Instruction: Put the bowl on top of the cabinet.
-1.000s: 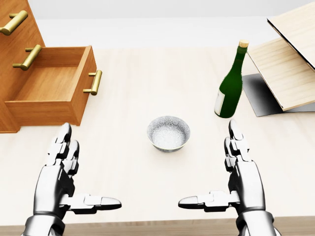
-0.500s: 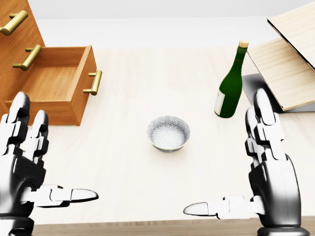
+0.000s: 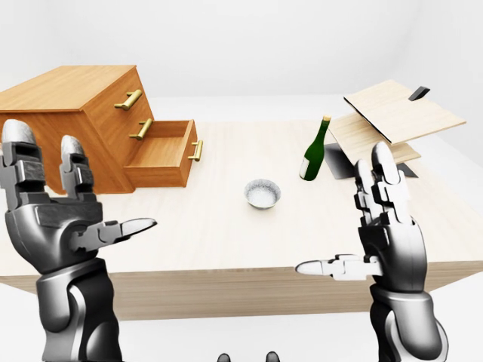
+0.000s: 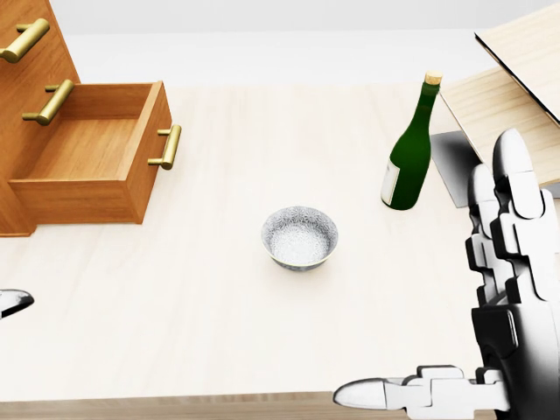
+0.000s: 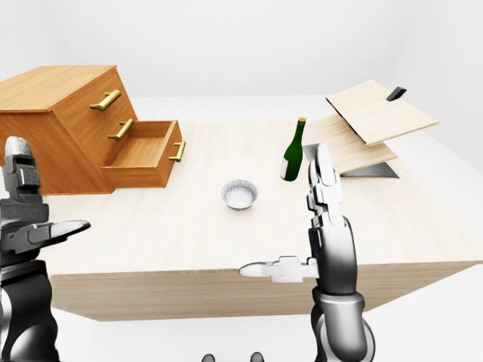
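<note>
Small grey speckled bowl (image 4: pixel 299 237), upright, mid-table, wooden cabinet (image 3: pixel 72 121) upper left, bottom drawer open

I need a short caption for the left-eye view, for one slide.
Left hand and right hand raised open; bowl on the table between the cabinet and the green bottle.

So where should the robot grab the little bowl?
Probably by the rim, from above. The bowl sits upright, mouth open, low on the table, so its sloping sides give little hold. The open right hand could pinch the rim's right side.
</note>
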You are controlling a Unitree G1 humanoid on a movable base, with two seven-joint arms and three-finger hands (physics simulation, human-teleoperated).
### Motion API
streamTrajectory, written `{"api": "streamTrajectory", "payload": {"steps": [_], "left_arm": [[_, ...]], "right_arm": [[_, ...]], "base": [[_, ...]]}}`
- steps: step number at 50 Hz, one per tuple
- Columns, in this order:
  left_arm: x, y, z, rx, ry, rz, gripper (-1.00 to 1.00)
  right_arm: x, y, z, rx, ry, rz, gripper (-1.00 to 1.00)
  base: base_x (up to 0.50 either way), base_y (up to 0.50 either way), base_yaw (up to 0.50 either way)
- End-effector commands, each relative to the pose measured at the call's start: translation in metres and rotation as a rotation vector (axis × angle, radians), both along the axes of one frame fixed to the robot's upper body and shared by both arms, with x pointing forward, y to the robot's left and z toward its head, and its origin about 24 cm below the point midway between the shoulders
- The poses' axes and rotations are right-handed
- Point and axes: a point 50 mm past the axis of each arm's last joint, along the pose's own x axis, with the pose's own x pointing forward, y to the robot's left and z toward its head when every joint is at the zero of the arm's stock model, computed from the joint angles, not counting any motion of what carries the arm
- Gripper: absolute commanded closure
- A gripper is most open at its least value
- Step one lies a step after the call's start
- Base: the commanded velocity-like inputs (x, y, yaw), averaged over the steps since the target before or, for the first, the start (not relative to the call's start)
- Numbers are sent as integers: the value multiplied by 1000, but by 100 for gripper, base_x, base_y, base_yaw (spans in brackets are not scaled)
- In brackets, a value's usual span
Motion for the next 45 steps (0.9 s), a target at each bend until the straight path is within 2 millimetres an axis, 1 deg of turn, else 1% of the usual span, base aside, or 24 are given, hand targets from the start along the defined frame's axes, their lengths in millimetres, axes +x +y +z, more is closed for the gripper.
{"api": "streamTrajectory", "payload": {"steps": [1,3,5,6,8,12,17,22,29,39,45], "left_arm": [[-11,31,31,-143,-147,58,-100],[-14,35,35,-171,-165,58,-100],[-13,35,29,-173,-139,50,-100],[-16,38,31,-223,-157,44,-100],[-19,41,33,-267,-167,49,-100],[-27,47,43,-284,-199,47,-100],[-30,52,47,-299,-204,49,-100],[-31,53,49,-301,-208,47,-100],[-42,52,55,-307,-240,34,-100],[-43,52,56,-304,-242,34,-100],[-43,54,56,-306,-241,36,-100]], "right_arm": [[-2,-1,2,1,-6,0,-100],[-2,-1,1,3,-3,1,-100],[-2,-1,1,1,-2,-2,-100],[-2,-1,2,0,-6,1,-100],[-2,-1,1,-1,-4,1,-100],[-3,-1,3,-3,-11,0,-100],[-4,-2,3,-4,-8,-3,-100],[-4,-2,2,-4,-4,-7,-100],[-3,-2,0,-9,6,-5,-100],[-3,2,-1,-59,15,10,-100],[-3,4,-1,-78,15,11,-100]], "base": [[0,0,0],[0,0,0],[0,0,0],[0,0,0],[0,0,0],[0,0,0],[0,0,0],[0,0,0],[0,0,0],[0,0,0],[0,46,0]]}}
